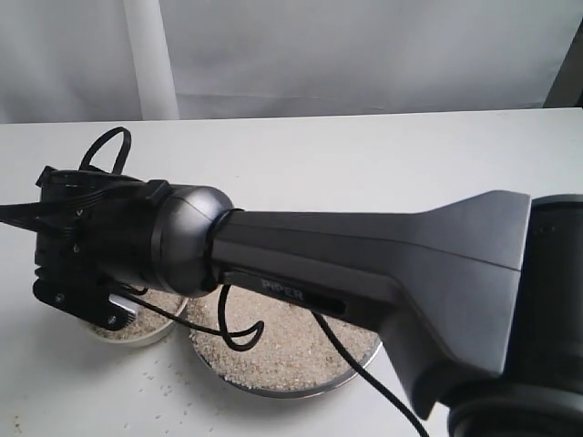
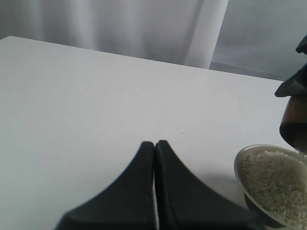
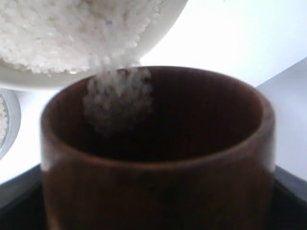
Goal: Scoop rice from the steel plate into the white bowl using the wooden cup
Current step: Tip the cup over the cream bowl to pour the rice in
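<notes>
Glossy reddish-brown wood with faint grain: wooden cup [image 3: 158,163]. Smooth cream glaze: white bowl [image 3: 163,24]. Matt, granular: rice [image 3: 57,28]. Shiny silver metal: steel plate [image 1: 273,391].

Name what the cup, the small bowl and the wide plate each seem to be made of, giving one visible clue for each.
The wooden cup looks like wood, glossy reddish-brown, with faint grain streaks. The white bowl is probably glazed ceramic, judging by its smooth, thick cream-white rim. The steel plate is likely polished metal, given its thin silver-grey rim.
</notes>
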